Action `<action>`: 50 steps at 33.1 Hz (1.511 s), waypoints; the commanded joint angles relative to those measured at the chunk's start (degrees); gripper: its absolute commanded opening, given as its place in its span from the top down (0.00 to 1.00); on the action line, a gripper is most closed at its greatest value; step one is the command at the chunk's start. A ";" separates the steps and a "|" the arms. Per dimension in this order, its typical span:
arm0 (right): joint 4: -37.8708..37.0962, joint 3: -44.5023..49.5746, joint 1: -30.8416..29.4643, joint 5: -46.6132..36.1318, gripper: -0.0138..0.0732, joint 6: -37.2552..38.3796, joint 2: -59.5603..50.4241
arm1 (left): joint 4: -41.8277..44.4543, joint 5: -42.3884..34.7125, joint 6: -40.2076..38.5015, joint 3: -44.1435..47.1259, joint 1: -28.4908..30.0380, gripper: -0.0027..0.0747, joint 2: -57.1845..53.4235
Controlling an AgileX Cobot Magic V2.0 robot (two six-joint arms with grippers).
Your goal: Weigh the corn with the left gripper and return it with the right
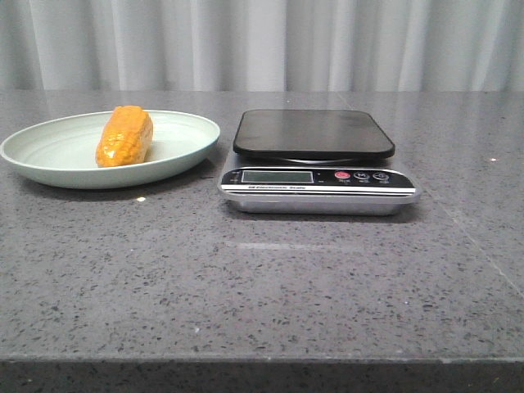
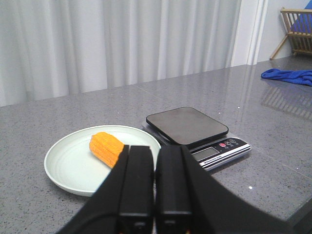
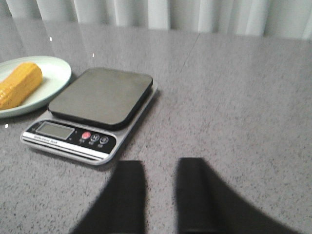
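Note:
The orange-yellow corn lies on a pale green plate at the left of the table. It also shows in the left wrist view and the right wrist view. A kitchen scale with a bare black platform stands to the plate's right. My left gripper is shut and empty, held high, back from the plate. My right gripper is open and empty over the bare table, to the right of the scale. Neither gripper shows in the front view.
The grey speckled table ends at a front edge near the bottom of the front view. A white curtain hangs behind. A blue cloth and a wooden rack lie far off to the side.

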 commanded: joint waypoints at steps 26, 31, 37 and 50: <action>0.46 6.23 -0.20 -11.54 0.65 -0.77 -9.78 | 0.38 -4.46 -0.10 -1.39 -0.32 0.79 0.95; 0.46 6.23 -0.20 -11.54 0.65 -0.77 -9.78 | 0.38 -4.46 -0.10 -1.30 -0.32 0.79 0.95; 0.46 6.23 -0.20 -11.54 0.65 -0.77 -9.78 | -0.87 -4.49 -0.03 2.45 2.88 0.79 1.06; 0.46 6.23 -0.20 -11.54 0.65 -0.77 -9.78 | -11.45 -27.08 8.35 17.65 33.05 0.79 1.06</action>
